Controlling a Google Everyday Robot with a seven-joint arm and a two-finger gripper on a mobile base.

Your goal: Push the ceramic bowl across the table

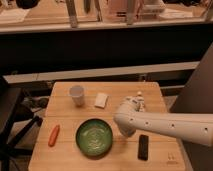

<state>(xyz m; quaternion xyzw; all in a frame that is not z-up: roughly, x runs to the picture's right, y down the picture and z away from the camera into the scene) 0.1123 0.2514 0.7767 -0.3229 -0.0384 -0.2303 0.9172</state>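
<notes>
Ceramic bowl point(94, 136) on table point(65, 95), tool point(136, 102) nearby

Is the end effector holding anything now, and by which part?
It cannot be told. The end effector is low over the table, just right of the ceramic bowl, but the arm covers its tip.

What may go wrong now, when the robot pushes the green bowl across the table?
The gripper sits just right of the ceramic bowl. A push toward the picture's left might drive the bowl into the orange object, perhaps off the table edge. The arm could also brush the black object.
</notes>
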